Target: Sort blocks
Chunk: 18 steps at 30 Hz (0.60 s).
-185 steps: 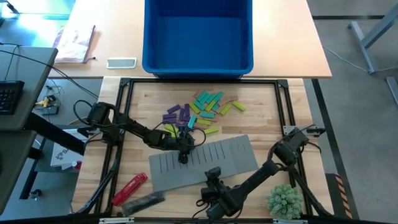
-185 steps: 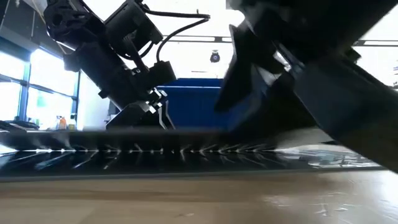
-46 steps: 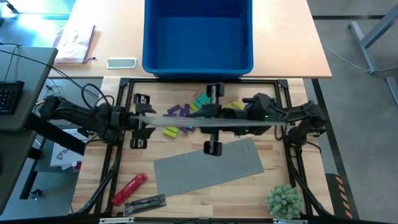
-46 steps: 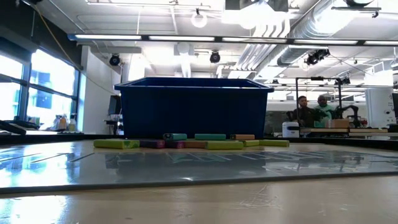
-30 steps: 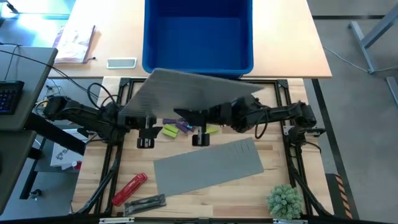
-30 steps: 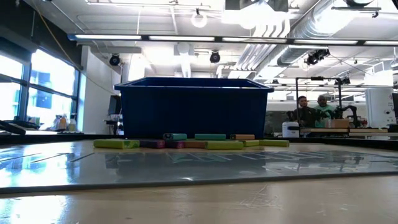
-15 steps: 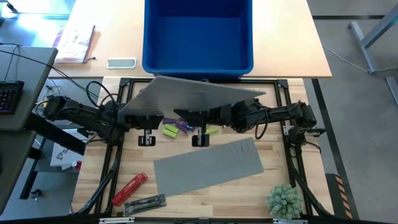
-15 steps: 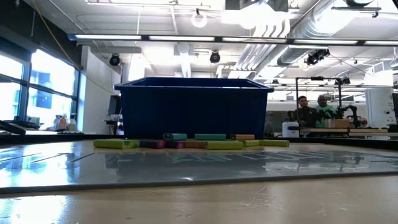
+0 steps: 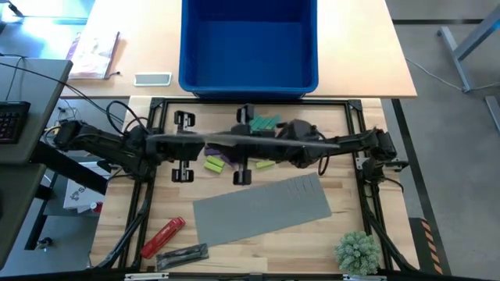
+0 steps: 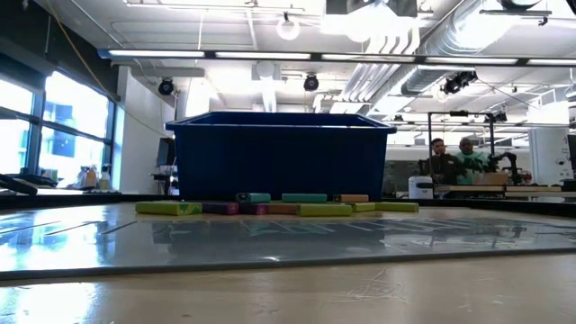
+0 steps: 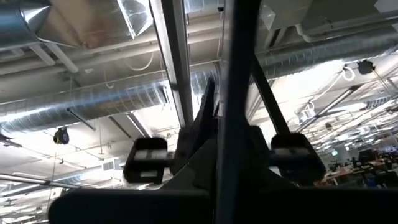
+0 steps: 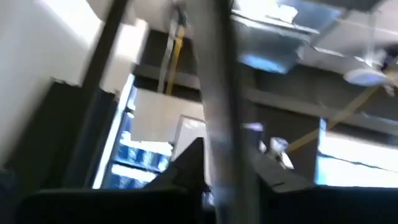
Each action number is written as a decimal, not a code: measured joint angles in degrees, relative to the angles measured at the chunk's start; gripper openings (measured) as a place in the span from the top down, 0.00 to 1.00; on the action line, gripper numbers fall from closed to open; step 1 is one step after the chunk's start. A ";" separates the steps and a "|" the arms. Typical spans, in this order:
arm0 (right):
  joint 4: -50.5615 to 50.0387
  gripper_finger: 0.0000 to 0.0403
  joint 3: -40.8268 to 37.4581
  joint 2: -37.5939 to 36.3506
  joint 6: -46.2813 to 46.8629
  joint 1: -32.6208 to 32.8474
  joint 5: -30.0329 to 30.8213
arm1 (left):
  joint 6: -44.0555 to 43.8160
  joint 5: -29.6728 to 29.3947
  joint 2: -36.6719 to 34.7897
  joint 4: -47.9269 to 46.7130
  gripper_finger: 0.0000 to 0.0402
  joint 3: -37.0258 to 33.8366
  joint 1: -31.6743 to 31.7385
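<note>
We see the left [image 9: 183,146] gripper clamped on an edge-on grey mat [image 9: 215,140] at frame centre, the right one slightly open, the blocks [image 9: 262,125] lying just beneath, nearer the right.

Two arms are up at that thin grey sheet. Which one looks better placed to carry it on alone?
Probably the left. The left arm's fingers are shut on the raised grey mat near its end. The right arm reaches the mat's middle, but its hold is unclear.

Grey mat edge [image 12: 219,112] between dark fingers [image 12: 186,168]
</note>
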 joint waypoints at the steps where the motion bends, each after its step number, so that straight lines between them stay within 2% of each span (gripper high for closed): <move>1: -0.47 0.79 0.00 0.00 -0.06 0.16 1.70 | 0.00 0.00 -0.56 -0.54 1.00 0.00 -0.04; 5: -4.84 0.64 0.02 -0.61 -2.88 1.51 6.13 | 0.02 -0.59 -4.04 -4.15 1.00 -0.02 -0.04; 9: -13.61 0.54 0.00 -2.70 -5.19 3.34 10.92 | 0.68 -1.08 -9.04 -9.82 1.00 -0.04 -0.04; 18: -33.22 0.51 0.02 -8.39 -2.94 7.06 27.21 | 2.36 -2.87 -17.49 -21.32 1.00 -0.07 -0.02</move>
